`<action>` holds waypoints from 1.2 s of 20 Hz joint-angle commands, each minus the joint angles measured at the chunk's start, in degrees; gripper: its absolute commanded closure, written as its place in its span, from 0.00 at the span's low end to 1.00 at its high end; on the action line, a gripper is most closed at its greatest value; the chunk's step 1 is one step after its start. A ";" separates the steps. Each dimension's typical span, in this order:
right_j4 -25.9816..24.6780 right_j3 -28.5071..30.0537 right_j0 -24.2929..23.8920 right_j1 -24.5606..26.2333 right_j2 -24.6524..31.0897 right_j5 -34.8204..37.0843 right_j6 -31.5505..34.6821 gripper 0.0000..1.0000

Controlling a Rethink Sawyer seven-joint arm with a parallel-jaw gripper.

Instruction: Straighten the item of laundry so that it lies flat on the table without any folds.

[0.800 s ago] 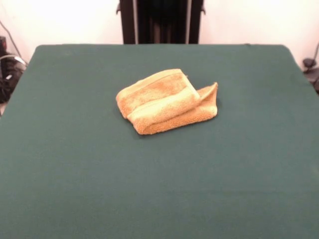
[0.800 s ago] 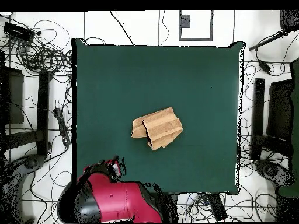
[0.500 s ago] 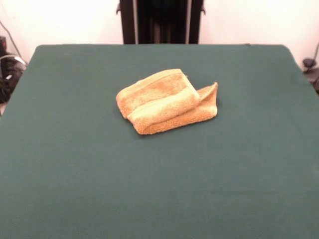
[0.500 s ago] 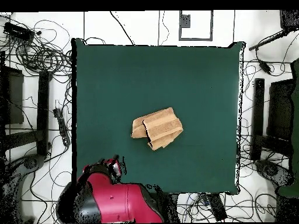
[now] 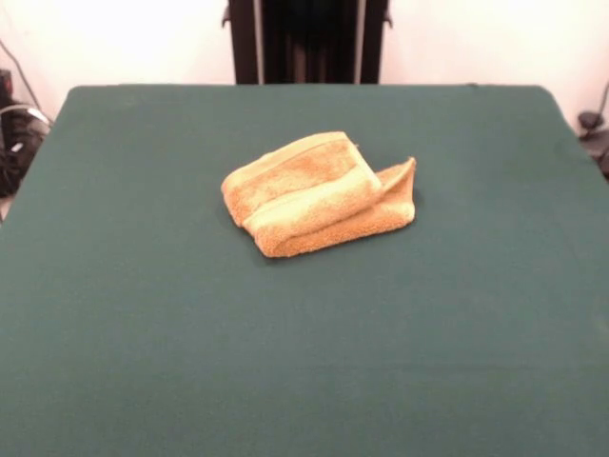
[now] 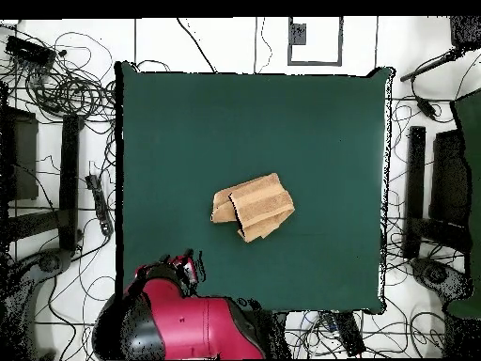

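The item of laundry [image 5: 317, 194] is an orange-tan towel, folded over itself in several layers and bunched near the middle of the dark green table [image 5: 304, 362]. In the overhead view the towel [image 6: 253, 208] lies slightly below the table's [image 6: 188, 122] centre. The red arm [image 6: 183, 324] is drawn back at the table's lower left corner in the overhead view. Its gripper [image 6: 184, 269] hangs just over the table edge, far from the towel. The front view shows no gripper.
Cables [image 6: 66, 89] and black equipment stands [image 6: 415, 188] surround the table on the floor. A dark pedestal column [image 5: 306, 40] rises behind the table's far edge in the front view.
The red arm has shifted slightly at the table's corner. The towel has not moved.
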 commanded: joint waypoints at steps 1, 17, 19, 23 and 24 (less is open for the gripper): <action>2.61 1.03 1.29 5.32 0.59 -2.26 13.97 0.00; 2.60 -1.06 2.30 20.91 -1.02 -18.62 14.73 0.00; 2.73 -1.70 1.93 22.48 -1.15 -19.93 14.16 0.00; 3.81 -3.79 2.01 25.10 -1.13 -20.39 13.52 0.00; 3.63 -4.16 1.40 25.74 -0.99 -20.65 13.13 0.00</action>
